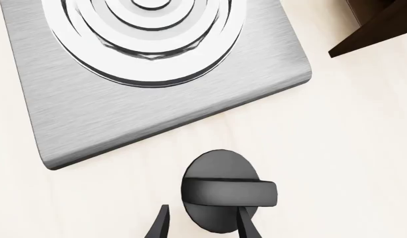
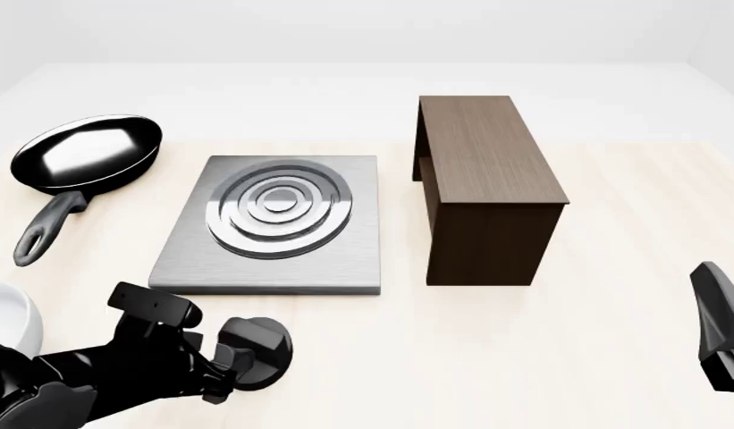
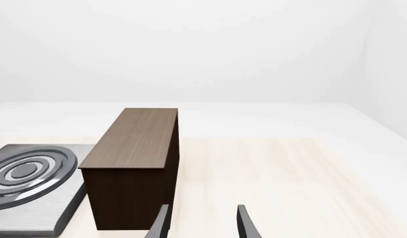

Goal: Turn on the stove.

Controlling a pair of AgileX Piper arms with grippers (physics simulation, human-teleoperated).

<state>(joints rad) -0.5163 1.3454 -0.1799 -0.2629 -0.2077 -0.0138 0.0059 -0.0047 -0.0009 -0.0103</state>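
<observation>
The stove (image 2: 271, 234) is a flat brushed-grey slab with raised burner rings, left of the table's middle; it also shows in the left wrist view (image 1: 124, 109) and the right wrist view (image 3: 31, 183). Its separate black round knob (image 2: 259, 349) with a ridge lies on the table just in front of the slab, and shows in the left wrist view (image 1: 220, 191). My left gripper (image 1: 203, 225) is open right at the knob, one finger (image 1: 246, 223) over the knob's ridge, the other beside it. My right gripper (image 3: 200, 223) is open and empty at the table's right side (image 2: 710, 299).
A dark brown wooden stand (image 2: 486, 179) stands right of the stove. A black frying pan (image 2: 87, 152) lies at the back left. A white bowl (image 2: 3, 326) shows at the left edge, beside my left arm.
</observation>
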